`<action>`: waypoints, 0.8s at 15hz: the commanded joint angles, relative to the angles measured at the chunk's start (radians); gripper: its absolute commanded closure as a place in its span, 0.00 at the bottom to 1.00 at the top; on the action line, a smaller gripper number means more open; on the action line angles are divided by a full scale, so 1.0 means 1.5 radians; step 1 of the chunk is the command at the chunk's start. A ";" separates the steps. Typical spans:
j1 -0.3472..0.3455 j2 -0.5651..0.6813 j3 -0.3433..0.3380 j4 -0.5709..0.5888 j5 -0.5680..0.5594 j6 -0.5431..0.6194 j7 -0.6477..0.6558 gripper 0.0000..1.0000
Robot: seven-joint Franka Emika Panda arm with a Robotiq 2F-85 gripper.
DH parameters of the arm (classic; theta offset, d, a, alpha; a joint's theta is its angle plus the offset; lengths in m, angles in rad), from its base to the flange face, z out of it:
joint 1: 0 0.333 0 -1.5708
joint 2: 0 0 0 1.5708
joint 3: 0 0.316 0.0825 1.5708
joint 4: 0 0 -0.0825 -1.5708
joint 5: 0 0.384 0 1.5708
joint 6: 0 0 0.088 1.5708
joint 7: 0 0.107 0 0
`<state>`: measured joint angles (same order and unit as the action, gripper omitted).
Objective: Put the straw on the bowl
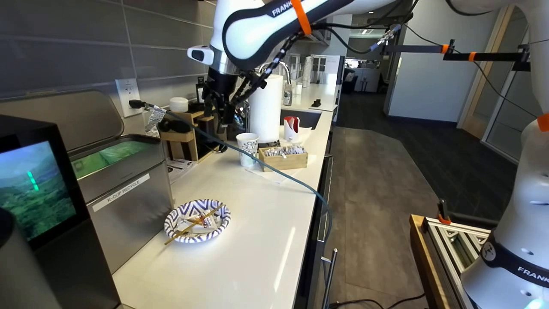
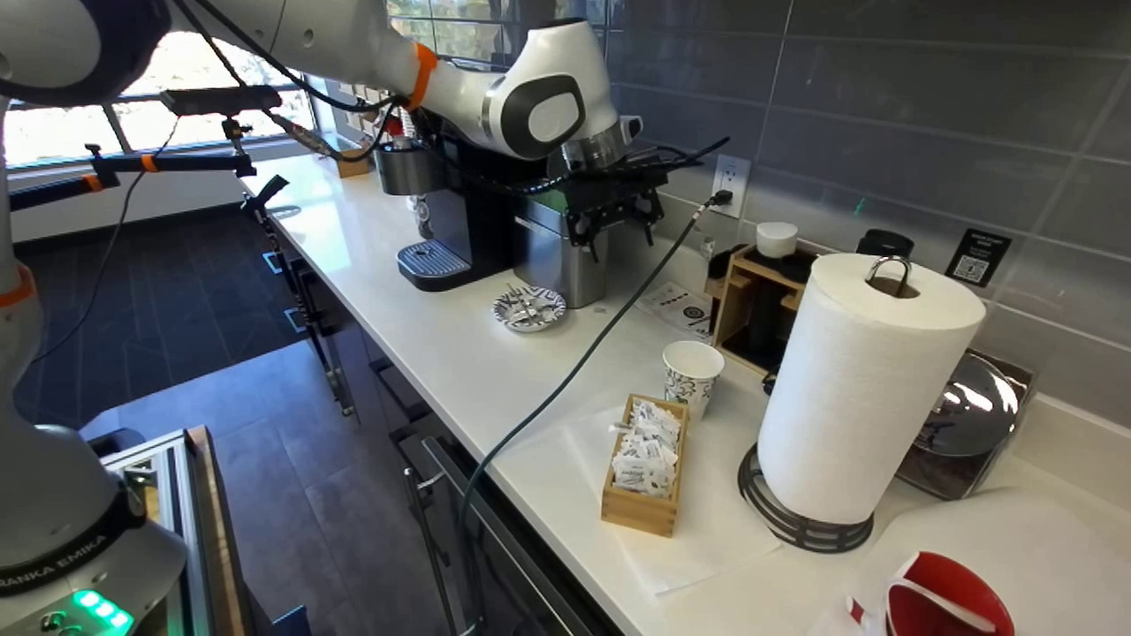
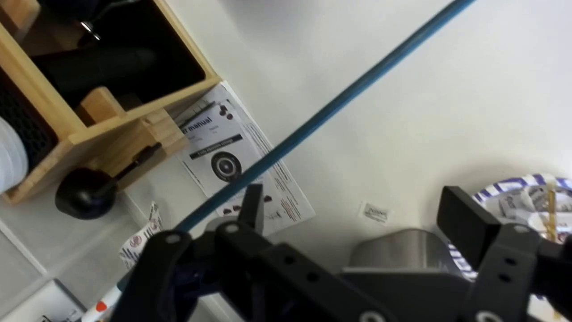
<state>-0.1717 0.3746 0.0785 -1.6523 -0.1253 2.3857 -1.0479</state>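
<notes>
The bowl (image 1: 201, 238), blue-and-white patterned, sits on the counter and holds small wrappers. It also shows in an exterior view (image 2: 528, 327) and at the right edge of the wrist view (image 3: 509, 184). The straw (image 1: 195, 224) lies across the top of the bowl, both ends reaching the rim, one jutting past it. Part of it shows in the wrist view (image 3: 551, 208). My gripper (image 3: 357, 201) is open with nothing between its fingers. It is up above the counter, away from the bowl and the straw, and also shows in an exterior view (image 2: 623, 243).
A blue-green cable (image 3: 330, 109) runs from the wall outlet across the counter below my gripper. A metal bin (image 1: 133, 214) stands beside the bowl. A wooden organizer (image 2: 742, 300), paper cup (image 2: 692, 375), packet box (image 2: 641, 512) and paper towel roll (image 2: 857, 397) stand along the counter.
</notes>
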 commanded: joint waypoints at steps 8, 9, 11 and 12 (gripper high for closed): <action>-0.048 -0.149 0.031 -0.091 0.411 -0.281 -0.287 0.00; -0.043 -0.176 0.023 -0.113 0.435 -0.324 -0.301 0.00; -0.015 -0.129 -0.001 -0.055 0.414 -0.327 -0.276 0.00; -0.010 -0.145 -0.008 -0.065 0.419 -0.340 -0.278 0.00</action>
<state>-0.2311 0.1565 0.1142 -1.7533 0.4958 1.8810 -1.4609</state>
